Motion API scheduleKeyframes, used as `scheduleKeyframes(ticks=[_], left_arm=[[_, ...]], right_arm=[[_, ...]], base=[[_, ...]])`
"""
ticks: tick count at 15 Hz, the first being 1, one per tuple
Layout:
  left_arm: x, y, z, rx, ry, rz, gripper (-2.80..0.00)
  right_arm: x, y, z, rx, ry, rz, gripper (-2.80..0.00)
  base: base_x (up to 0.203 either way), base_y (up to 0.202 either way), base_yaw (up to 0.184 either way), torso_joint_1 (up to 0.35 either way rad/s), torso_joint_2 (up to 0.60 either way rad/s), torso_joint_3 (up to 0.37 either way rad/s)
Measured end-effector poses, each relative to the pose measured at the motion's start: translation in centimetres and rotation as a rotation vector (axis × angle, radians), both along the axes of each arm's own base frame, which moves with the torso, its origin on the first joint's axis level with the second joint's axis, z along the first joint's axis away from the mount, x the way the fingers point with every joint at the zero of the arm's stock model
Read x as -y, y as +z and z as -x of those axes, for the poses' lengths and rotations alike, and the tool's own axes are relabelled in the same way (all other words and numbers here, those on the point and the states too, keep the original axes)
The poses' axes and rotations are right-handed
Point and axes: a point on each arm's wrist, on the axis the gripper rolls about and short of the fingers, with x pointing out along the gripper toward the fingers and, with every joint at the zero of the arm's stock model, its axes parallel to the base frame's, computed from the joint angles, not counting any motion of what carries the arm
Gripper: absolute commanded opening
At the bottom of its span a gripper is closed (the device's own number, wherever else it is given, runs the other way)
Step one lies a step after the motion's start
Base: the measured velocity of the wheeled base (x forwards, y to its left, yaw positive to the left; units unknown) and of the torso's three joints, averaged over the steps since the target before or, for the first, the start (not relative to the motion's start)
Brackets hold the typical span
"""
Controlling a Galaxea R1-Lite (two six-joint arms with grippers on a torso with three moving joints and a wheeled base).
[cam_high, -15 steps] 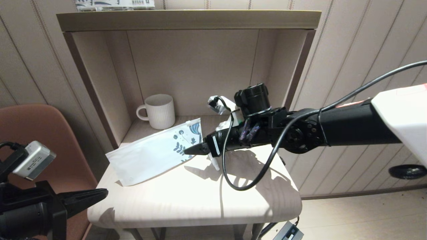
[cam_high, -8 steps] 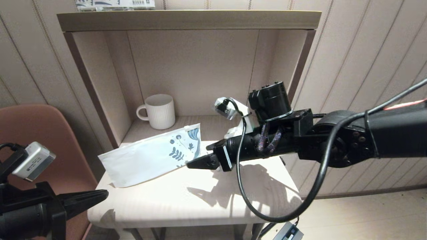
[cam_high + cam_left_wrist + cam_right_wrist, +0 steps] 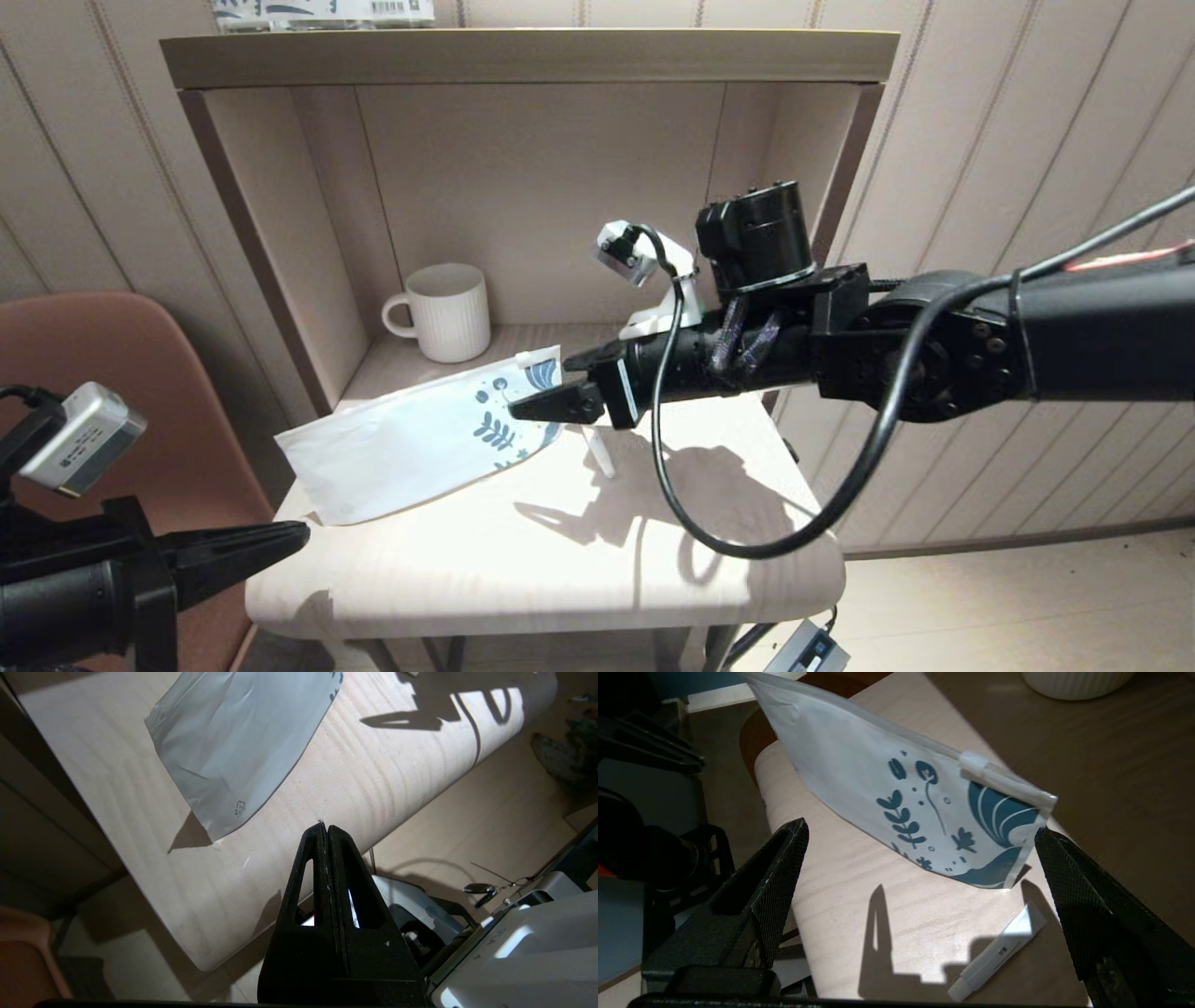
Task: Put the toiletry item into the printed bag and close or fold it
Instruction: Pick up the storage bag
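The printed bag (image 3: 420,443) lies flat on the small table (image 3: 560,569), its blue leaf-printed end (image 3: 934,812) towards my right gripper. The toiletry item (image 3: 600,455), a small thin white tube (image 3: 999,952), lies on the table just beside that printed end, outside the bag. My right gripper (image 3: 541,387) hovers open over the bag's printed corner and the item, holding nothing (image 3: 920,830). My left gripper (image 3: 280,537) is shut and empty, parked off the table's near left corner (image 3: 324,828), a short way from the bag's plain end (image 3: 233,742).
A white ribbed mug (image 3: 448,313) stands at the back inside the open shelf unit (image 3: 523,56). A printed package with a barcode (image 3: 317,11) lies on the shelf top. A brown chair (image 3: 112,355) is at the left.
My right gripper dipped towards the table beside the bag, then rose again. The bag slid a little to the left. The left arm barely moved.
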Motion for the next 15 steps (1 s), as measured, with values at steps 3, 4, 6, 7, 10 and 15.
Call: scheduleKeyframes(ticks=[3, 4, 6, 7, 10, 15], left_arm=[[0.0, 0.0, 0.0, 0.003, 0.001, -0.001, -2.80], [0.0, -0.1, 0.0, -0.001, 0.001, -0.003, -2.80], [0.0, -0.2, -0.1, -0.007, 0.000, -0.003, -2.80], [0.0, -0.2, -0.1, -0.010, 0.000, -0.004, -2.80], [0.0, -0.2, -0.2, -0.014, 0.001, -0.004, -2.80], [0.0, -0.2, -0.3, -0.017, 0.002, -0.005, -2.80]], right_arm=[[-0.6, -0.8, -1.5, 0.006, 0.000, 0.022, 0.00], [-0.7, -0.9, -1.8, 0.007, -0.003, 0.022, 0.00], [-0.9, -1.3, -2.6, 0.005, -0.009, 0.023, 0.00], [-1.1, -1.6, -3.1, 0.003, -0.012, 0.024, 0.00], [-1.7, -2.8, -3.5, -0.015, -0.001, 0.038, 0.00], [-1.2, -4.1, -2.0, -0.063, 0.050, 0.066, 0.00]], base=[[0.000, 0.000, 0.000, 0.000, 0.00, 0.000], [0.000, 0.000, 0.000, 0.000, 0.00, 0.000], [0.000, 0.000, 0.000, 0.000, 0.00, 0.000], [0.000, 0.000, 0.000, 0.000, 0.00, 0.000], [0.000, 0.000, 0.000, 0.000, 0.00, 0.000], [0.000, 0.000, 0.000, 0.000, 0.00, 0.000]])
